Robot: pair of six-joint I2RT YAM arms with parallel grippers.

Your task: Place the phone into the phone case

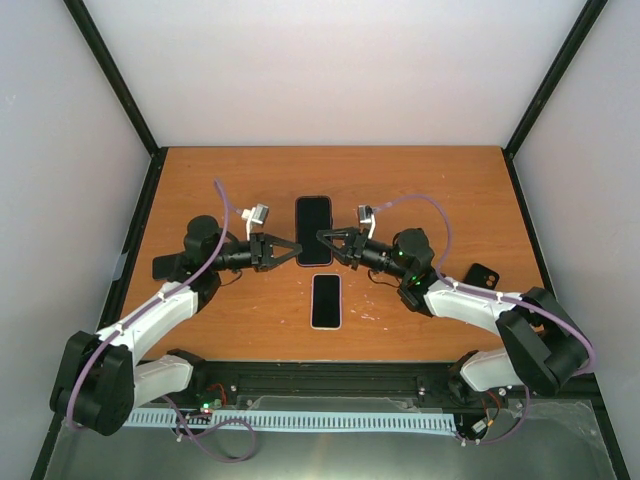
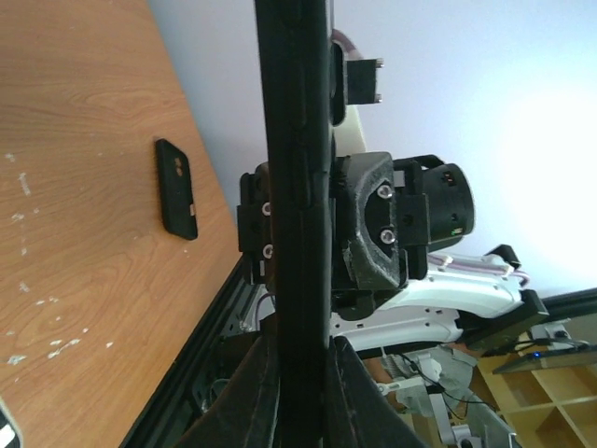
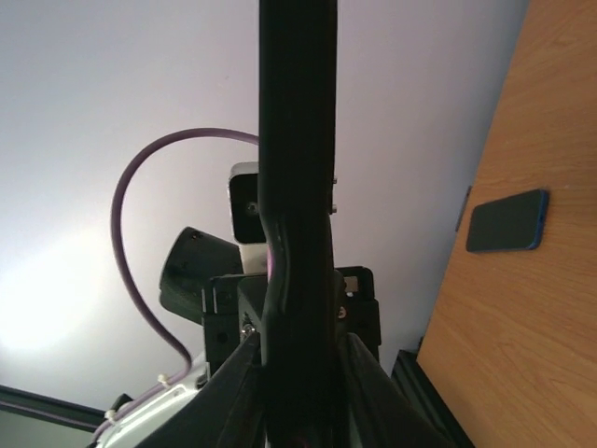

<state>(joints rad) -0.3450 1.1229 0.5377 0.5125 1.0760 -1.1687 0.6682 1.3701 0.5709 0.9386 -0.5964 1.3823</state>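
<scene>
1. Gripping the black case (image 1: 313,228) from opposite sides, both arms meet just beyond the light-rimmed phone (image 1: 326,300). That phone lies flat, dark face up, on the table (image 1: 430,190).
2. Beyond and left of the light-rimmed phone, the left gripper (image 1: 296,250) is clenched on the black case's near-left edge. Its wrist view shows the case edge-on, with the fingers (image 2: 254,399) pressed one to each face.
3. Beyond and slightly right of the light-rimmed phone, the right gripper (image 1: 324,240) is clamped on the case's right edge. In its own wrist view, one finger sits on either face.
4. The black case is held roughly level, raised off the table and apart from the light-rimmed phone. Its edge shows a slight bend in the right wrist view. Whether anything sits inside it cannot be told.
5. A second case (image 1: 482,275), small and black with camera cut-outs, lies flat well to the right of the light-rimmed phone.
6. A blue-edged phone (image 3: 506,220) lies flat well to the left of the light-rimmed phone, partly hidden under the left arm in the top view.
</scene>
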